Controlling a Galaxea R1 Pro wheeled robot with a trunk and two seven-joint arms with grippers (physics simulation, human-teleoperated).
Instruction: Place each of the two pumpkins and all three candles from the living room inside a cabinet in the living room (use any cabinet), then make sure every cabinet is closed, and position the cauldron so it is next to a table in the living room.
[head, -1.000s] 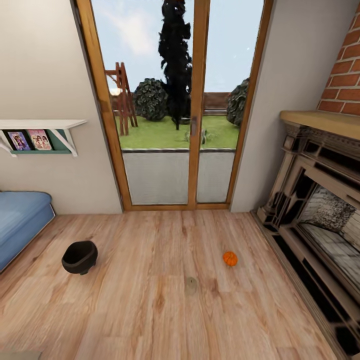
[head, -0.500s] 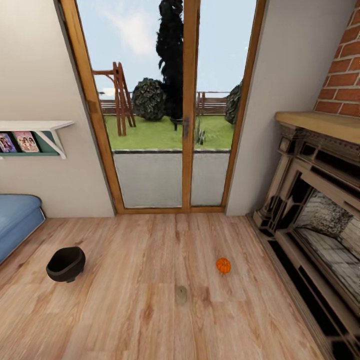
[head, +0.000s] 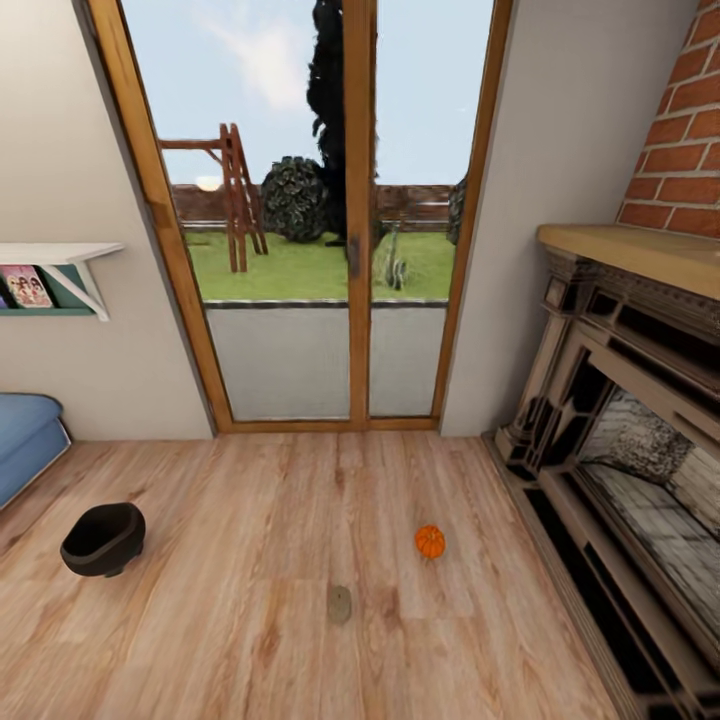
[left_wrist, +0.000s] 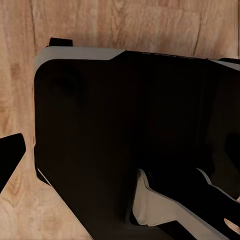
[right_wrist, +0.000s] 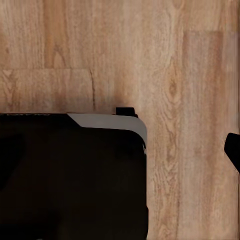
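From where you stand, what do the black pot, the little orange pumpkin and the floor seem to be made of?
The squat black cauldron looks like matte cast metal: dull, no glints. The ribbed orange pumpkin reads as a real gourd or plastic; too small to tell. The floor looks like light wood planks, with visible grain, knots and seams.

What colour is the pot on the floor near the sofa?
Plain black; the cauldron shows best in the head view.

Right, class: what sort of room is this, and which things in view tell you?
Most likely a living room: an ornate fireplace under red brick, the end of a blue sofa, and glazed doors onto a garden.
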